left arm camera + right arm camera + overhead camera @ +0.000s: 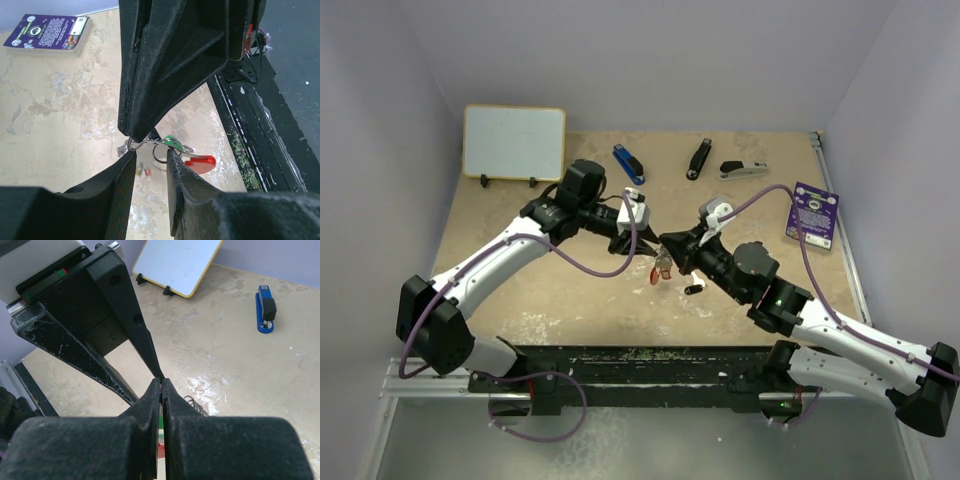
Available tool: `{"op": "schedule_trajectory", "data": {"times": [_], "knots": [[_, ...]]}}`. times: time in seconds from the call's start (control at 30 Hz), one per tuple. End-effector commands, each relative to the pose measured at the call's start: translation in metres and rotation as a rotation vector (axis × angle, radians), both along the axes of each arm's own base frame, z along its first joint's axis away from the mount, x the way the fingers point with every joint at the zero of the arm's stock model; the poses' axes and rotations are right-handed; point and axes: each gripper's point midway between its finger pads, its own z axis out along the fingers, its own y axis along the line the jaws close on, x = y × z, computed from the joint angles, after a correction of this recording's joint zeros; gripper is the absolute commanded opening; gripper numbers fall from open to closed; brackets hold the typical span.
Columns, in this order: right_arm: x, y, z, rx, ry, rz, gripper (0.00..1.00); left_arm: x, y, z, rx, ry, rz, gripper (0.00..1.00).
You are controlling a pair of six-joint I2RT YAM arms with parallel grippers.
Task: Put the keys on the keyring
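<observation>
Silver keyring (170, 146) hangs well above the desk (520, 290), pinched at the tip of the fully closed right claw (161, 390). The left claw (150, 157) is part-open and straddles the ring, seemingly gripping nothing. Threading seems underway, and next the ring needs prising apart. Both arms reach inward, meeting mid-desk; a black key (693, 289) lies nearby.

I see a whiteboard (514, 142) standing at the back of the table (520, 300). A blue stapler (628, 164), black stapler (698, 158) and grey stapler (744, 170) lie beside it, with a purple book (814, 215) further right.
</observation>
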Motion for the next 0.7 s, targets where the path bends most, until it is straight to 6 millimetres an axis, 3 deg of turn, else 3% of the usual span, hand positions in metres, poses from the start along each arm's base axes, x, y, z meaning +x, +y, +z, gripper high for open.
{"op": "schedule_trajectory", "data": {"times": [0.0, 0.1, 0.23, 0.67], "knots": [[-0.001, -0.001, 0.051, 0.119, -0.081, -0.004, 0.0, 0.008, 0.008, 0.017, -0.013, -0.053, -0.009, 0.34], [-0.001, -0.001, 0.051, 0.117, -0.08, -0.006, 0.0, 0.014, 0.02, 0.034, -0.079, -0.012, -0.031, 0.34], [0.0, -0.002, 0.051, 0.113, -0.078, -0.014, 0.0, 0.009, 0.022, 0.045, -0.116, 0.018, -0.071, 0.35], [0.003, 0.001, 0.058, 0.096, -0.086, -0.024, 0.0, 0.007, 0.013, 0.046, -0.112, 0.122, -0.079, 0.56]]}}
